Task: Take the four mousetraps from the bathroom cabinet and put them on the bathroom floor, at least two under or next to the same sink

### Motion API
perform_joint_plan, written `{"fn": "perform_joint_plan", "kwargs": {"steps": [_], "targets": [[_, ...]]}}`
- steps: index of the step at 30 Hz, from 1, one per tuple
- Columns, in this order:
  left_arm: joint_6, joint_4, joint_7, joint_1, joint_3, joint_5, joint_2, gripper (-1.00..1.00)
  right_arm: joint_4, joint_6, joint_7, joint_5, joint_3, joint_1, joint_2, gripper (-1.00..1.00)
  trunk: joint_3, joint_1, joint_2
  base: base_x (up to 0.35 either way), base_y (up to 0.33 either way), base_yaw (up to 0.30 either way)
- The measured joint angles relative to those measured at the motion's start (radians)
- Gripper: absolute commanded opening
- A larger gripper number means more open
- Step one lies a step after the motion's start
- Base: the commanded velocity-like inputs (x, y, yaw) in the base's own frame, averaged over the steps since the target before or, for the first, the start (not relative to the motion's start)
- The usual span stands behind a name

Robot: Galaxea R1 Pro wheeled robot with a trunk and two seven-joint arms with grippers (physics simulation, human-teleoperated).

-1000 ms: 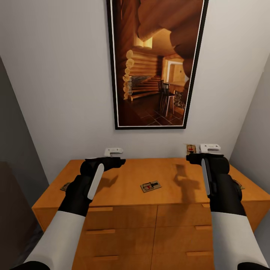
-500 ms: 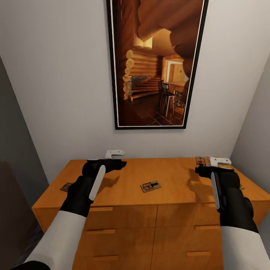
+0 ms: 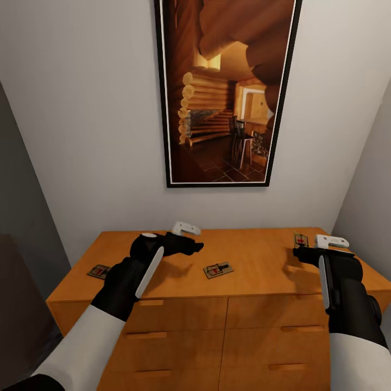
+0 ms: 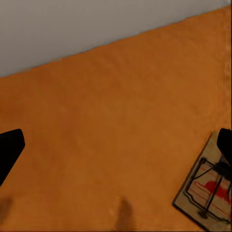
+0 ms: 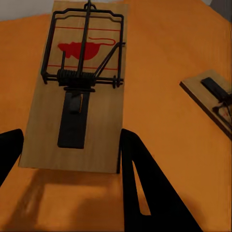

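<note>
Cabinet (image 3: 244, 271) top, both grippers level above.

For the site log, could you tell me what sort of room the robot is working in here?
Probably a small domestic room or alcove. A low wooden cabinet with drawers stands against a plain pale wall, a large framed picture of a log interior hangs above it, and mousetraps lie on the cabinet's top.

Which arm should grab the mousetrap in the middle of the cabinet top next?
Left. The left gripper is open, empty and just beside the middle mousetrap on the cabinet. The right gripper is at the far right end, shut on another mousetrap.
</note>
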Motion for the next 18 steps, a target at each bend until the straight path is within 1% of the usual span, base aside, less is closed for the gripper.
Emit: {"fn": "perform_joint_plan", "kwargs": {"steps": [1, 3, 4, 7, 8, 10, 11, 13, 14, 16, 17, 18], "targets": [[0.006, -0.004, -0.074, -0.001, -0.006, -0.025, 0.006, 1.00, 0.000, 0.001, 0.001, 0.001, -0.003, 0.000, -0.002, -1.00, 0.000, 0.000, 0.000, 0.000, 0.000, 0.000], [0.011, -0.005, -0.160, -0.003, -0.010, -0.057, 0.013, 1.00, 0.000, 0.001, 0.002, 0.000, -0.006, 0.000, -0.006, -1.00, 0.000, 0.000, 0.000, 0.000, 0.000, 0.000], [0.014, -0.006, -0.248, -0.006, -0.012, -0.091, 0.021, 1.00, 0.000, 0.002, 0.002, 0.000, -0.007, 0.001, -0.012, -1.00, 0.000, 0.000, 0.000, 0.000, 0.000, 0.000], [0.019, -0.009, -0.390, -0.005, -0.013, -0.149, 0.031, 1.00, 0.000, 0.003, 0.004, -0.003, -0.008, 0.001, -0.022, -1.00, 0.000, 0.000, 0.000, 0.000, 0.000, 0.000], [0.022, -0.011, -0.477, -0.004, -0.013, -0.187, 0.035, 1.00, 0.000, 0.004, 0.004, -0.003, -0.009, 0.001, -0.028, -1.00, 0.000, 0.000, 0.000, 0.000, 0.000, 0.000], [0.024, -0.014, -0.558, -0.004, -0.012, -0.230, 0.039, 1.00, 0.001, 0.007, 0.005, -0.004, -0.009, 0.001, -0.032, -1.00, 0.000, 0.000, 0.000, 0.000, 0.000, 0.000], [0.025, -0.016, -0.624, -0.004, -0.010, -0.271, 0.041, 1.00, 0.001, 0.013, 0.005, -0.005, -0.009, 0.001, -0.035, -1.00, 0.000, 0.000, 0.000, 0.000, 0.000, 0.000], [0.028, -0.018, -0.679, -0.004, -0.001, -0.308, 0.042, 1.00, 0.001, 0.021, 0.005, -0.006, -0.009, 0.001, -0.037, -1.00, 0.000, 0.000, 0.000, 0.000, 0.000, 0.000], [0.031, -0.019, -0.718, -0.004, 0.015, -0.337, 0.043, 1.00, 0.001, 0.028, 0.005, -0.006, -0.009, 0.001, -0.038, -1.00, 0.000, 0.000, 0.000, 0.000, 0.000, 0.000], [0.034, -0.020, -0.747, -0.004, 0.039, -0.357, 0.044, 1.00, 0.001, 0.034, 0.005, -0.006, -0.009, 0.001, -0.039, -1.00, 0.000, 0.000, 0.000, 0.000, 0.000, 0.000], [0.036, -0.021, -0.767, -0.004, 0.065, -0.370, 0.044, 1.00, 0.001, 0.037, 0.005, -0.006, -0.009, 0.001, -0.039, -1.00, 0.000, 0.000, 0.000, 0.000, 0.000, 0.000], [0.036, -0.021, -0.776, -0.003, 0.077, -0.375, 0.045, 1.00, 0.001, 0.039, 0.005, -0.006, -0.009, 0.001, -0.040, -1.00, 0.000, 0.000, 0.000, 0.000, 0.000, 0.000]]}}
